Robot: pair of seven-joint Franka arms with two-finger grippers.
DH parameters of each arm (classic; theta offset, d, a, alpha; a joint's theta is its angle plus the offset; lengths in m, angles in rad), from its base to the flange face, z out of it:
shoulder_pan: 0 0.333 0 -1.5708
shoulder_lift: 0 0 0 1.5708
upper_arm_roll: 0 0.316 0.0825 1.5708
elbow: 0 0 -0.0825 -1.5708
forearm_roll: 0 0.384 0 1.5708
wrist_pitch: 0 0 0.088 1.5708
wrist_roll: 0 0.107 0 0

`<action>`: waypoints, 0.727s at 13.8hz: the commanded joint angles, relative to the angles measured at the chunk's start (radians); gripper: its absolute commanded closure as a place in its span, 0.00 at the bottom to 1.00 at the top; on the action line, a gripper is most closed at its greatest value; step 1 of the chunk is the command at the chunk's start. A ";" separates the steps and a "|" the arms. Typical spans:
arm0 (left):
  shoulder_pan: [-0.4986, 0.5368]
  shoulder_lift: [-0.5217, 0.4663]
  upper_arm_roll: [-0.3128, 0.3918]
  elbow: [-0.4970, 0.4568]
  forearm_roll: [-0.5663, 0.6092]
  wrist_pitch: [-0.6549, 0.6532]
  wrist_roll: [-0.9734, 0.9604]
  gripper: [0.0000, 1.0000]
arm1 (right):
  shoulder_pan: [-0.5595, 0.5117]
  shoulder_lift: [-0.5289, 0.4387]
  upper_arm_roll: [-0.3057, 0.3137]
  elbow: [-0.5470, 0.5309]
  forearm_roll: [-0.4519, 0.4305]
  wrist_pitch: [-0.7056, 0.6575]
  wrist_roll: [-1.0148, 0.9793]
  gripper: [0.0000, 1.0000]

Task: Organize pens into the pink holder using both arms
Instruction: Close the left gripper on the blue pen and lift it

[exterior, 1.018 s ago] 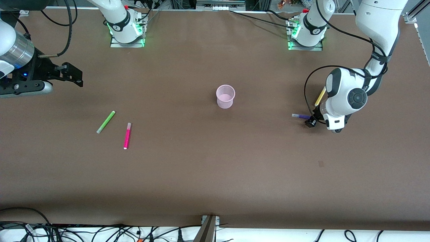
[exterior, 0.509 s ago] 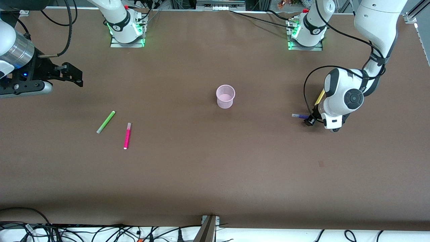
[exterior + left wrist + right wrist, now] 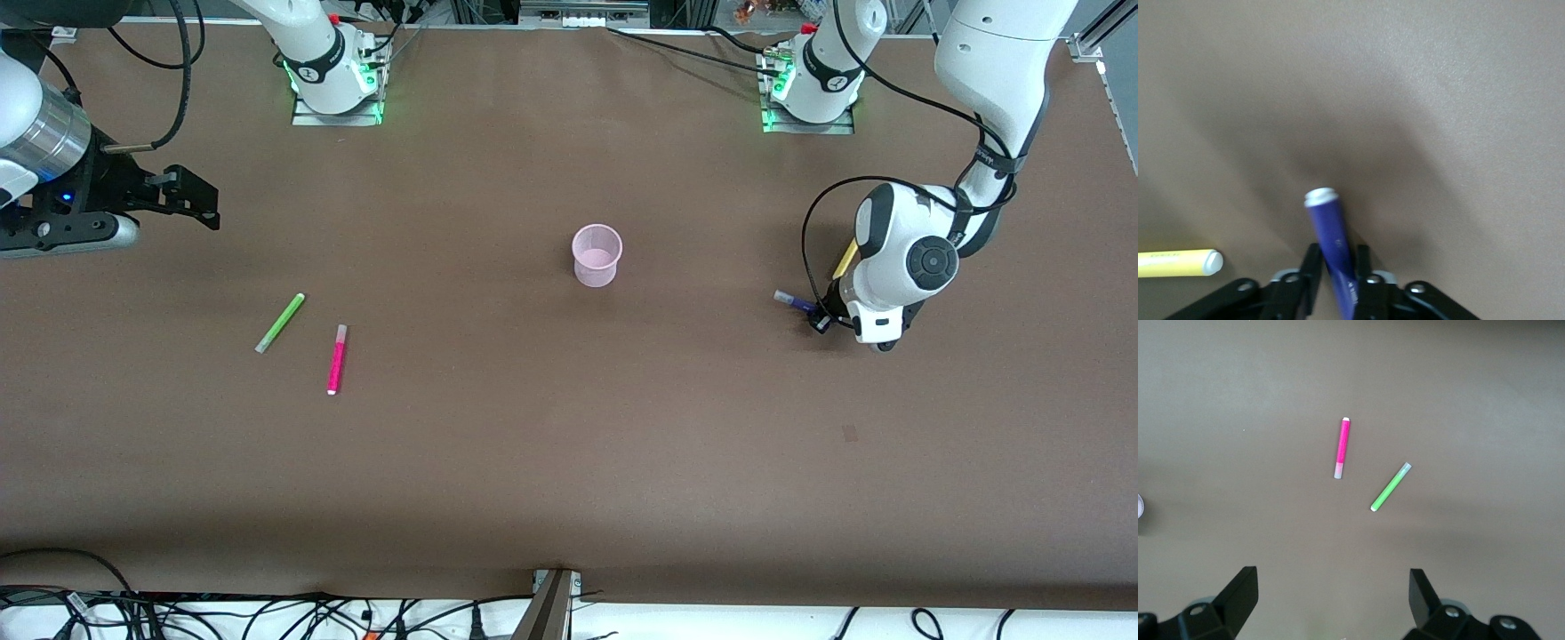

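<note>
The pink holder point(image 3: 597, 255) is sitting empty. The left end effector point(image 3: 1336, 275) is pinching the purple pen point(image 3: 1331, 241); the right end effector point(image 3: 1331, 597) is waiting wide open. All four pens are waiting to go in.

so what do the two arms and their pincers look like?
Both arms are white, jointed and rounded, with black cables looped alongside. The left arm has a round black joint cap; the right arm shows a silver wrist ring. The left pincer and right pincer are black, two-fingered.

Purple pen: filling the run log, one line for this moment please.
left gripper shut on purple pen | right gripper open, waiting | pink holder empty
</note>
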 commanded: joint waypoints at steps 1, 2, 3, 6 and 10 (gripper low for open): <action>-0.002 0.000 0.004 -0.004 0.022 0.002 -0.005 1.00 | 0.003 0.011 -0.002 0.026 0.013 -0.010 0.015 0.00; -0.002 -0.003 0.004 -0.002 0.022 0.000 -0.005 1.00 | 0.003 0.011 -0.002 0.026 0.013 -0.010 0.017 0.00; -0.002 -0.011 0.004 0.004 0.022 -0.005 -0.006 1.00 | 0.003 0.011 -0.002 0.026 0.013 -0.010 0.015 0.00; -0.002 -0.104 -0.016 0.056 0.022 -0.072 -0.011 1.00 | 0.003 0.011 -0.002 0.026 0.013 -0.010 0.012 0.00; -0.002 -0.196 -0.111 0.202 0.018 -0.227 -0.118 1.00 | 0.002 0.027 -0.002 0.029 0.012 0.005 -0.011 0.00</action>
